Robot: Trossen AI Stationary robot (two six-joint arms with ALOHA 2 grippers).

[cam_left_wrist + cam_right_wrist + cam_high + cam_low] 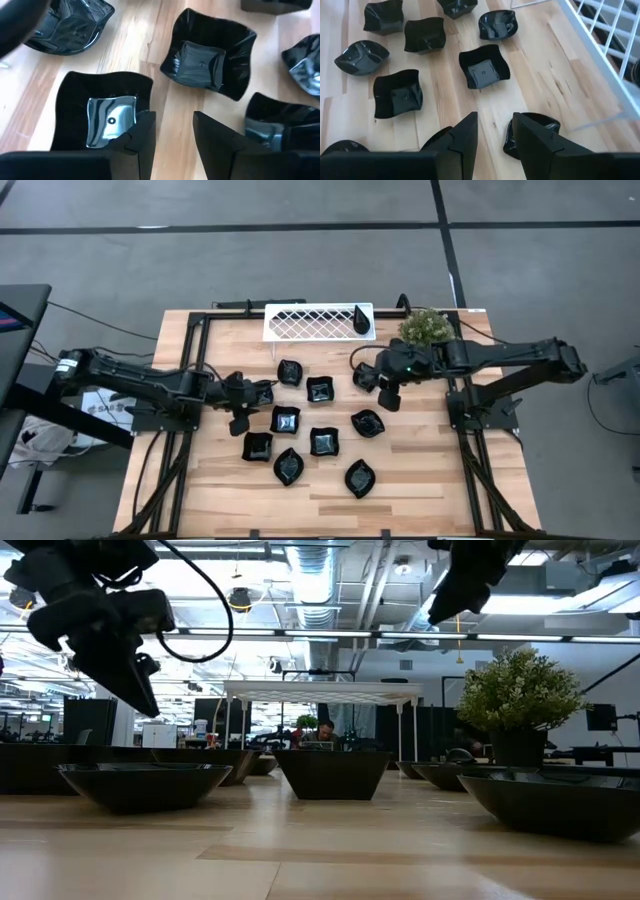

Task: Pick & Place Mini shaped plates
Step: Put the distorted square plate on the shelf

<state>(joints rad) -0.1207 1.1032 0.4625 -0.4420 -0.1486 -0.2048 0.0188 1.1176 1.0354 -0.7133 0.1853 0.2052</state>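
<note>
Several glossy black mini shaped plates (pixel 320 389) rest on their bases in the middle of the wooden table. One teardrop plate (pixel 362 320) lies on the white lattice tray (pixel 310 323) at the far edge. My left gripper (pixel 174 145) hangs open above the table at the group's left side. Only bare wood shows between its fingers, and a square plate (pixel 107 112) lies just beside one finger. My right gripper (pixel 495 140) is open and higher up, near the group's far right. A plate (pixel 535 132) below it is partly hidden by one finger.
A small potted plant (pixel 428 327) stands at the far right, next to the tray. Black frame rails (pixel 190 350) run along the table's left and right sides. Bare wood (pixel 330 510) lies along the near edge, in front of the plates.
</note>
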